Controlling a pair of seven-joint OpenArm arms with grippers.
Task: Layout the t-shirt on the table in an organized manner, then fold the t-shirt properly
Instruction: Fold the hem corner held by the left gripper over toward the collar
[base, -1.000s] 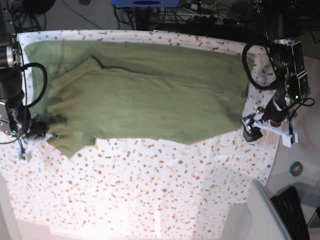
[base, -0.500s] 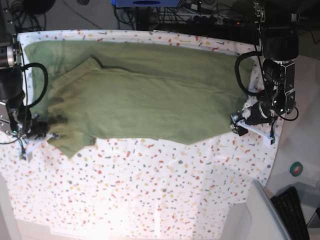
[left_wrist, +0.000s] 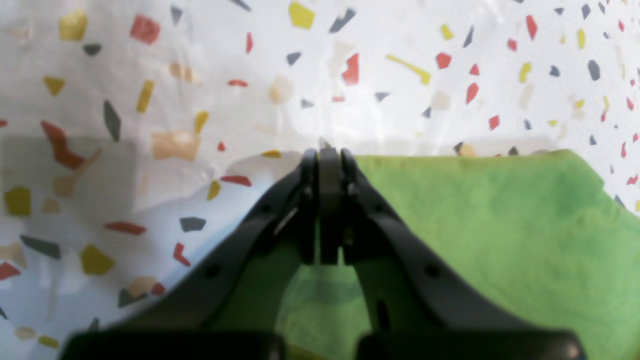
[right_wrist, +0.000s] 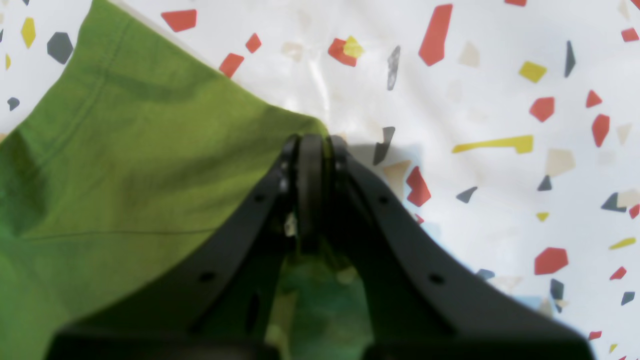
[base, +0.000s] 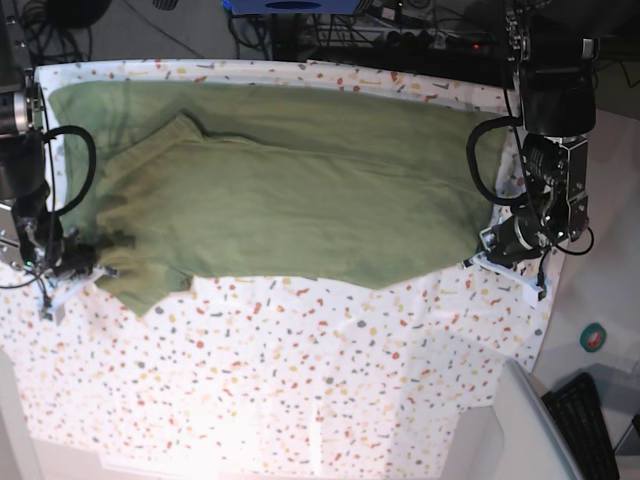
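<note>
The left gripper (base: 478, 258), which was standing spread and clear of the cloth a second ago, is now sitting at the near right-hand corner of the t-shirt (base: 290, 190) with its jaws pressed together; in the left wrist view that same left gripper (left_wrist: 324, 150) is showing its tips meeting right at the cloth's straight edge, with green fabric running beneath the fingers, so it is probably pinching the hem, though the cloth between the tips is not plainly showing. The right gripper (base: 75, 268) has not shifted at all over that second: it is staying at the opposite end of the garment, and the right wrist view is showing the right gripper (right_wrist: 311, 142) closed on a pointed corner of the olive cloth. Judging from this, both arms are now holding one long edge, which is likely the set-up for lifting and carrying that edge over in a fold. The t-shirt is lying spread lengthwise along the far part of the desk (base: 300, 380), with one layer already lapping over another near the sleeve end. Only the base view is giving that whole layout and the span between the arms; only the wrist views are revealing how close each set of tips is sitting to the cloth's edge and the speckled surface beside it.
</note>
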